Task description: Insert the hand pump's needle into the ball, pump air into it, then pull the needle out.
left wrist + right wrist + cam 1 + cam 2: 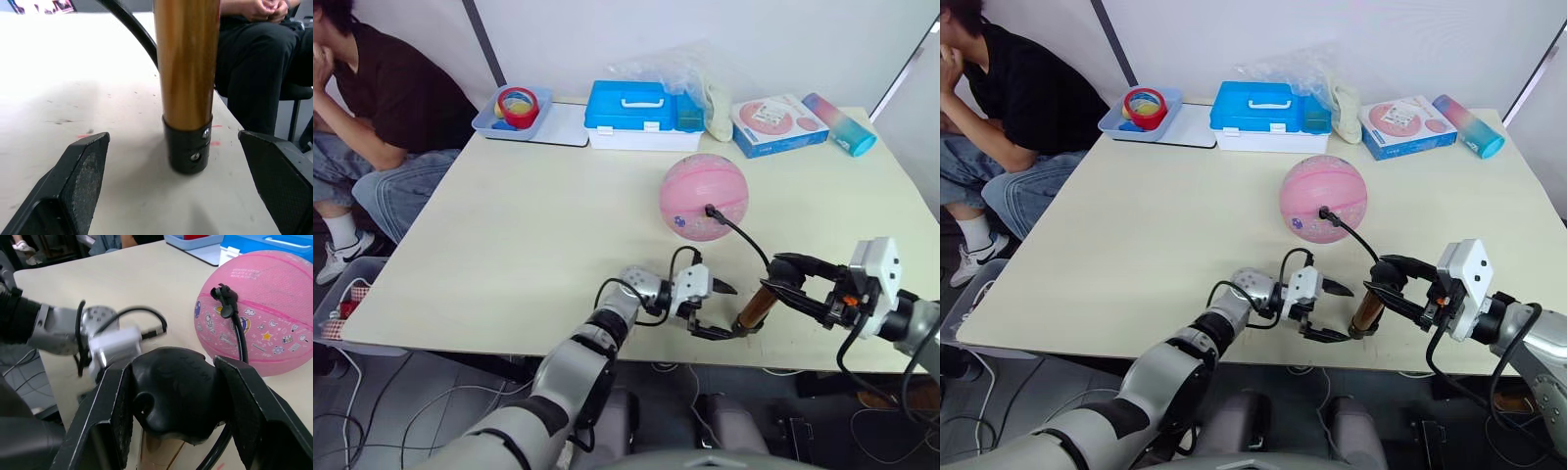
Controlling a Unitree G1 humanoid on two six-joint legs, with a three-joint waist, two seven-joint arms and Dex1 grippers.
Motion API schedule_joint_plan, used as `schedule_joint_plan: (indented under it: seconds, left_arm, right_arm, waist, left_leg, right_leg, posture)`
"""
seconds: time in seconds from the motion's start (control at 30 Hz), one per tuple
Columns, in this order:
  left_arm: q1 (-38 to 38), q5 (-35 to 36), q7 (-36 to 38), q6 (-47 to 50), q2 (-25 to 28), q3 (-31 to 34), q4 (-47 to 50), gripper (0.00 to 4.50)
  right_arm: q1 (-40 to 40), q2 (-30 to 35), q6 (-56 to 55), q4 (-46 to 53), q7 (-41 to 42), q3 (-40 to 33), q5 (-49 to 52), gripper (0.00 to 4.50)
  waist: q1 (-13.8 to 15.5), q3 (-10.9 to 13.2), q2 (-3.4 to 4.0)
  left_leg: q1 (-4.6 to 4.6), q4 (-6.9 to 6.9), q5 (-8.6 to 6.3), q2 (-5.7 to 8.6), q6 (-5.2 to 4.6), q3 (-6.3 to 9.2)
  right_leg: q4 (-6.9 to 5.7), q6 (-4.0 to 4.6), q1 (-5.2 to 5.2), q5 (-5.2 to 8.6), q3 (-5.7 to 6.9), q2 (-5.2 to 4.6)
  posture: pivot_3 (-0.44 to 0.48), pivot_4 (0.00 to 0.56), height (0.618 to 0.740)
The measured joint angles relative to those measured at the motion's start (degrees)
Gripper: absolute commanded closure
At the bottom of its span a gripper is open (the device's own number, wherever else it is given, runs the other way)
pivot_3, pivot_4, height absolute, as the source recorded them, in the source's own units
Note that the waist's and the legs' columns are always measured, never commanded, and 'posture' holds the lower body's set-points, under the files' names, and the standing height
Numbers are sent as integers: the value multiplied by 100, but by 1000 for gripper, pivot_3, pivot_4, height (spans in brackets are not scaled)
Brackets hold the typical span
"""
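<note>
Tape rolls [518, 104] sit in blue tray [487, 122].

right claw [178, 431] gripping pump handle [173, 394] — needle [224, 296] in ball [274, 308]

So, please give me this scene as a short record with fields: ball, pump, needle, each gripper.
ball: pink ball resting on the table
hand pump: hand pump upright, base on the table near the front edge
needle: black fitting seated in the ball, hose attached
right gripper: right gripper shut on the pump's black handle
left gripper: left gripper open around the pump's base, fingers apart from it
</note>
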State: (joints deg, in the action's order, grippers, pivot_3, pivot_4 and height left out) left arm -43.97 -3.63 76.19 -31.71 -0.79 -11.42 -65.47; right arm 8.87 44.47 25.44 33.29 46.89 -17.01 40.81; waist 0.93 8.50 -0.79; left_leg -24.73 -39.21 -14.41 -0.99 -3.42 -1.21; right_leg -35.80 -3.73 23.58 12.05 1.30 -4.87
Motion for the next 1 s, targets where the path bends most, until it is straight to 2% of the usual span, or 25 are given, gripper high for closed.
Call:
schedule_joint_plan:
  seconds: [0.33, 0.5, 0.7, 1.0]
  left_arm:
    - [726, 864, 910, 778, 931, 131, 1879, 0]
    - [1172, 1334, 1149, 1564, 1571, 128, 3265, 0]
    - [1438, 1739, 1233, 2203, 2098, 125, 4261, 0]
    - [1613, 2194, 1213, 2652, 2643, 229, 4930, 0]
  right_arm:
    - [-99, 493, 173, 84, 243, -435, 113, 2470]
    - [-122, 1100, 96, -37, 731, -552, -238, 2470]
    - [-149, 1676, -222, -297, 1281, -586, -902, 2470]
    - [-942, 2326, -1131, -1111, 1931, 329, -2081, 2470]
  waist:
    - [-4, 8, 9]
    - [-7, 10, 14]
    - [-3, 12, 15]
    - [-3, 16, 22]
  left_leg:
    - [1, -1, 0, 0, 0, -2]
    - [4, -2, 1, -2, 0, -4]
    - [5, -5, 1, -1, 1, -7]
    - [7, -5, 1, -1, 2, -13]
  right_leg:
    - [-3, 0, 0, 0, -4, 1]
    - [-6, 0, -1, 0, -8, 2]
    - [-5, 0, -1, 0, -12, 3]
    - [-6, -2, 1, 1, -18, 4]
  posture:
    - [0, 150, 740]
    - [0, 150, 740]
    - [0, 150, 740]
    - [0, 150, 740]
